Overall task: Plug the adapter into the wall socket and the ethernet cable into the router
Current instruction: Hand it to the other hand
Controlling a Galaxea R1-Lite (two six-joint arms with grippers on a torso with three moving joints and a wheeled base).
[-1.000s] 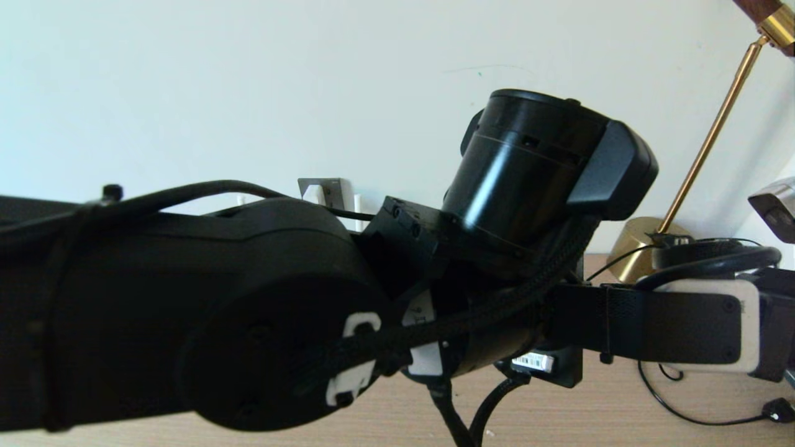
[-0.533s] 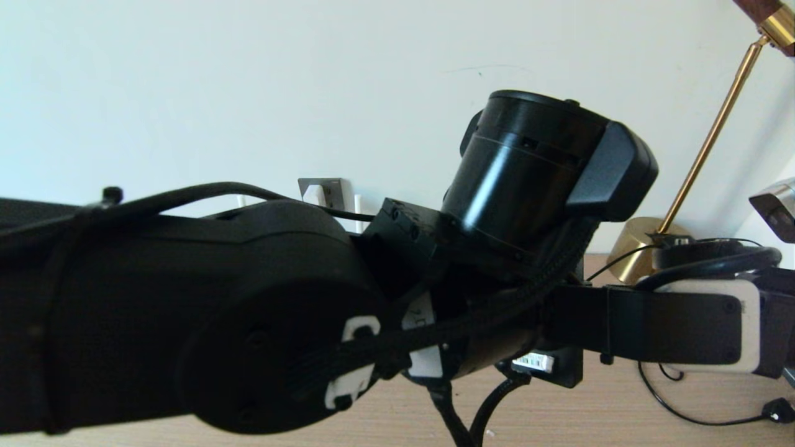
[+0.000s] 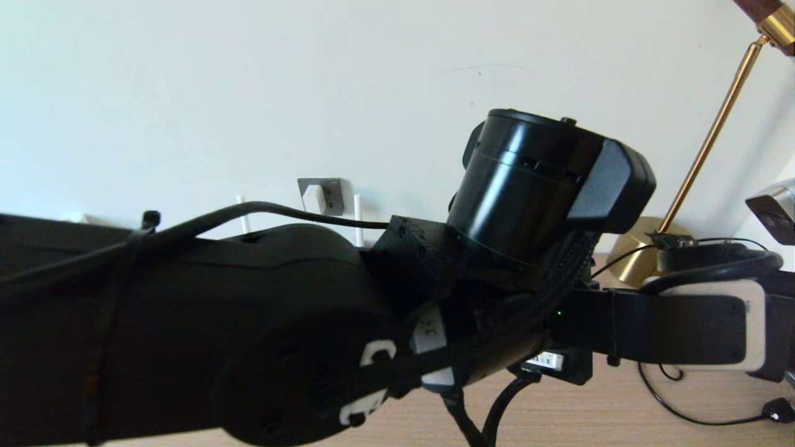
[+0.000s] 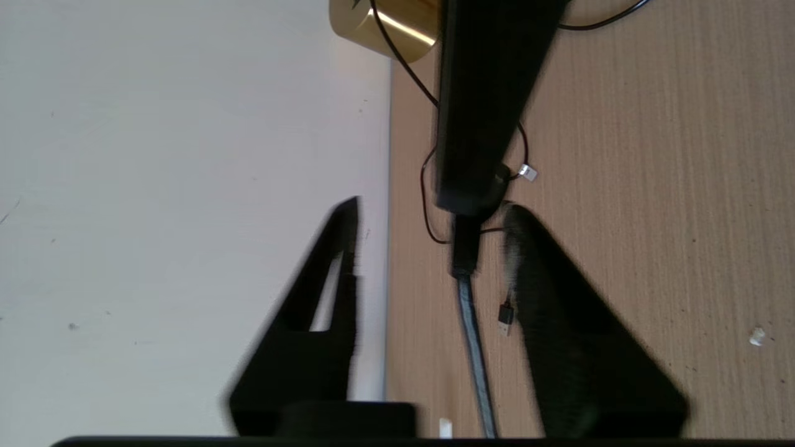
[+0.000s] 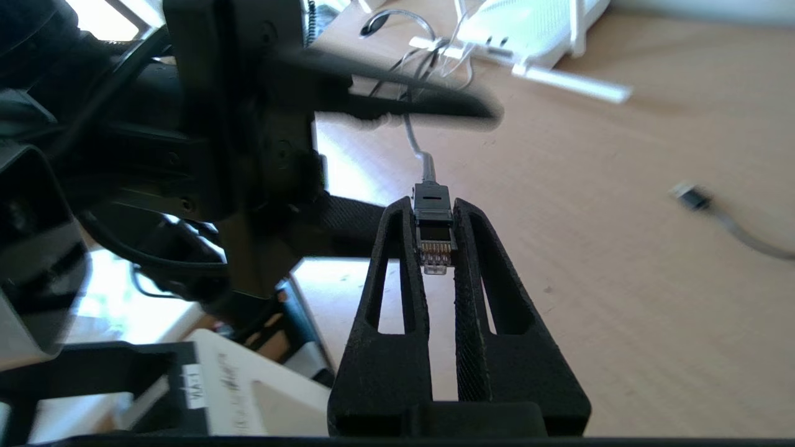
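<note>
My right gripper (image 5: 433, 210) is shut on the ethernet cable's plug (image 5: 433, 234), held above the wooden desk (image 5: 621, 279). The cable (image 5: 411, 133) trails off toward the white router (image 5: 534, 28) at the far end of the desk. In the head view the dark grey wall socket (image 3: 334, 194) shows behind my left arm (image 3: 248, 347), with the white adapter (image 3: 313, 197) on its face and two router antennas (image 3: 358, 217) beside it. My left gripper (image 4: 435, 239) is open and empty, close to the right gripper's tips and the held plug (image 4: 464, 248).
A brass lamp base (image 3: 640, 248) stands on the right by the wall, its stem slanting up. Thin black cords with small connectors (image 3: 776, 410) lie on the desk; a USB connector (image 4: 506, 316) lies well below my left gripper. My left arm hides most of the desk.
In the head view my left arm has dropped and shifted slightly right, uncovering more of the socket and antennas. The right arm has barely moved.
</note>
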